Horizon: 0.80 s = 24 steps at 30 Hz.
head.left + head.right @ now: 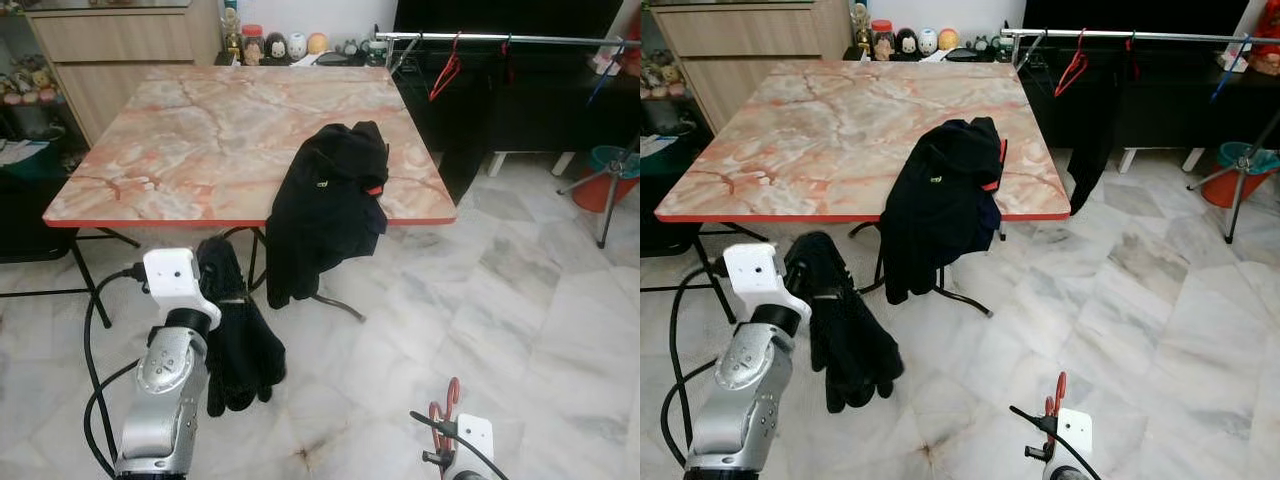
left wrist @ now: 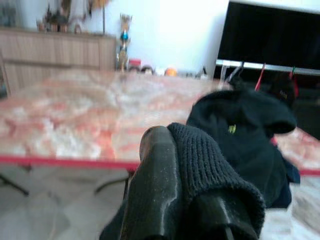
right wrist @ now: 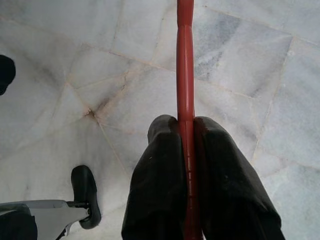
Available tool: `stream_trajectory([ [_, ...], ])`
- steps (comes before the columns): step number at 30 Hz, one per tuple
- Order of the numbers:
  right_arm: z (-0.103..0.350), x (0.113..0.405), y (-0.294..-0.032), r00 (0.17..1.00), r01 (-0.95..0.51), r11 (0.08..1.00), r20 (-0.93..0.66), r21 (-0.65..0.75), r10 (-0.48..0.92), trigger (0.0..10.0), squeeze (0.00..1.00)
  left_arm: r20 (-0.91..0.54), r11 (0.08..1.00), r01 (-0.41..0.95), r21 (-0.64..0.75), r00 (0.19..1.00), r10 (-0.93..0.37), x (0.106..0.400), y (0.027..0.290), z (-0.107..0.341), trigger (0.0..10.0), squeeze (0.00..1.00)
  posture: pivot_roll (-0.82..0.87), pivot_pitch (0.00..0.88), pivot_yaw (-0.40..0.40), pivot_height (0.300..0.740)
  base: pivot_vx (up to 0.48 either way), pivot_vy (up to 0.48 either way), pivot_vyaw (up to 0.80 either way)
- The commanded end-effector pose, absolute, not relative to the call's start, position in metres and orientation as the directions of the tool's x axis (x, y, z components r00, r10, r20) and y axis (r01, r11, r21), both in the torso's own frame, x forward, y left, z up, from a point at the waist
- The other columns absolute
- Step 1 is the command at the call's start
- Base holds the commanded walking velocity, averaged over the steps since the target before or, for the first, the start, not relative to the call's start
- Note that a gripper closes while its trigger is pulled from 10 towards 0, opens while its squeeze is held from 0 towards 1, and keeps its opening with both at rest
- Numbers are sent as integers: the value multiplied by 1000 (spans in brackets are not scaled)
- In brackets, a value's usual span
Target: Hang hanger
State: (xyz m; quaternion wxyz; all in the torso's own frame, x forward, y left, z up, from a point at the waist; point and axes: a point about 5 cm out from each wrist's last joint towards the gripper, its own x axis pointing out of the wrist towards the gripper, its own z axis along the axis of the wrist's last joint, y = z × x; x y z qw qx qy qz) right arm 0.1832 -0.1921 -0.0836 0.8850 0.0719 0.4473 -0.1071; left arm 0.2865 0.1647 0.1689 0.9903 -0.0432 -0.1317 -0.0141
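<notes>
Right wrist view shows the right gripper (image 3: pixel 186 150) clamped hard on a slim red plastic hanger (image 3: pixel 185 65), both black fingers (image 3: pixel 155 170) pressed flat against its bar above the pale marble floor (image 3: pixel 60 75). From the head, that hanger sits low, well short of the square pink-marble table (image 1: pixel 200 140) that serves as the landmark. The left gripper (image 2: pixel 187 200) is closed on a black knitted garment (image 1: pixel 238 340), which hangs just in front of the table's near edge.

Beyond the table's far right corner runs a silver clothes rail (image 1: pixel 500 38), the likely target. To hang well, I judge the robot should walk round the table's right side, keep the squeeze firm so the thin bar does not twist, raise the hook above the rail, then lower it on before letting go.

Counted: one table, one rail, one black jacket (image 1: pixel 330 200) draped over the table's near right edge, one held hanger, and at least one more red hanger (image 1: pixel 446 70) already on the rail.
</notes>
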Motion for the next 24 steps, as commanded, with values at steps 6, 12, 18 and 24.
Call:
stream_trajectory([
  [6, -86, 179, -192, 563, 250, 968, -817, 29, -121, 10000, 0, 378, 996, 28, -81, 926, 5, 291, 169, 204, 10000, 0, 141, 0, -20, 740, 0, 0, 0],
  [12, -85, 180, -192, 564, 244, 969, -817, 27, -119, 10000, 0, 394, 997, 26, -74, 919, 5, 296, 172, 213, 10000, 0, 141, 0, -21, 740, 166, 0, 0],
  [18, -85, 180, -193, 564, 242, 970, -817, 25, -120, 10000, 0, 409, 996, 27, -82, 912, 9, 296, 171, 219, 10000, 0, 142, 0, -22, 740, 264, 0, 0],
  [24, -85, 180, -193, 564, 237, 971, -818, 25, -117, 10000, 0, 408, 996, 33, -82, 913, 4, 296, 171, 219, 10000, 0, 143, 0, -21, 740, 305, 0, 0],
])
